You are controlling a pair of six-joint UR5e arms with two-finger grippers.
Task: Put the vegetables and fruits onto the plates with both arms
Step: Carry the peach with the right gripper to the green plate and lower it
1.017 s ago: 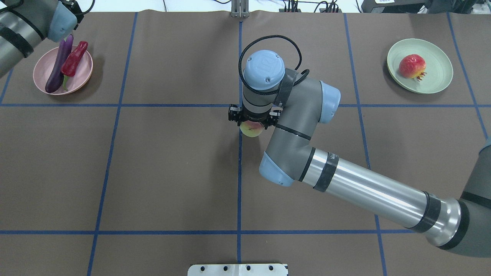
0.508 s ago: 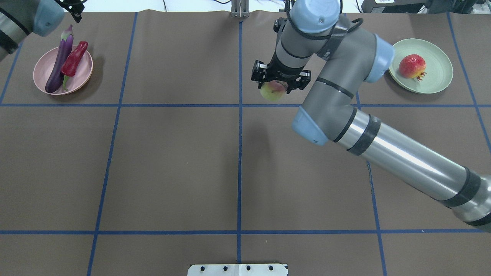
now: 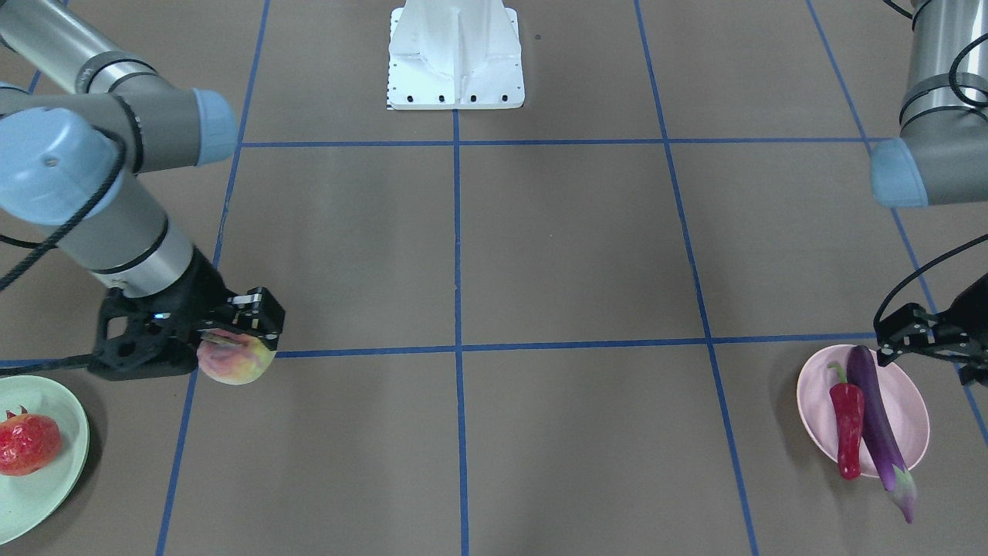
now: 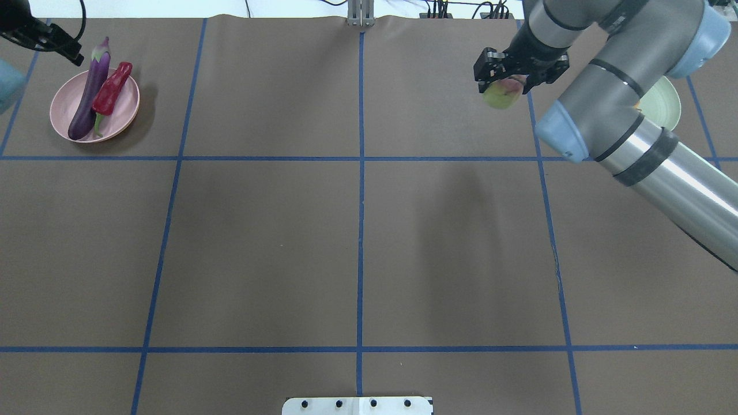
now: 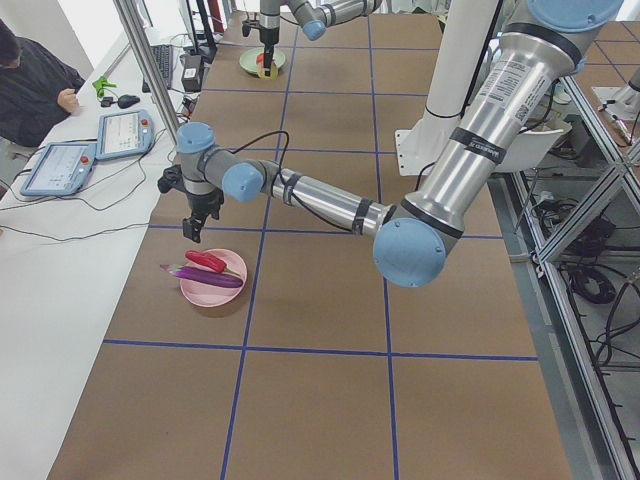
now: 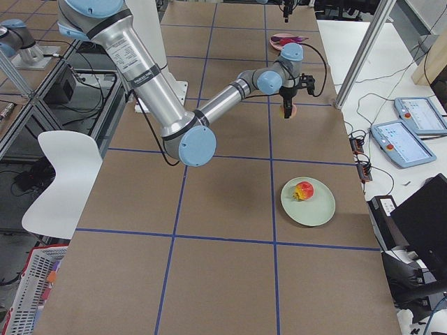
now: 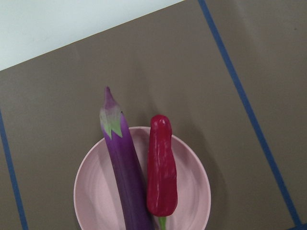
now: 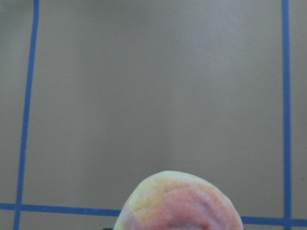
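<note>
My right gripper (image 4: 506, 85) is shut on the pink-yellow peach (image 4: 500, 95) and holds it above the table, left of the mint green plate (image 4: 663, 102). The peach also shows in the front view (image 3: 234, 361) and the right wrist view (image 8: 177, 203). The mottled red pomegranate (image 3: 27, 444) lies on the green plate (image 3: 46, 494); my right arm hides it in the overhead view. The purple eggplant (image 4: 89, 98) and red chili (image 4: 112, 89) lie side by side on the pink plate (image 4: 124, 112). My left gripper (image 3: 930, 347) hangs open and empty above the pink plate's far edge.
The white base block (image 3: 455, 54) stands at the robot's side of the table. Blue tape lines (image 4: 360, 173) divide the brown table into squares. My right forearm (image 4: 663, 167) stretches over the right half. An operator and tablets (image 5: 100, 140) are beyond the far table edge.
My right arm has carried the peach from the table's middle up and to the right, close to the green plate. My left gripper has moved a little to the left.
</note>
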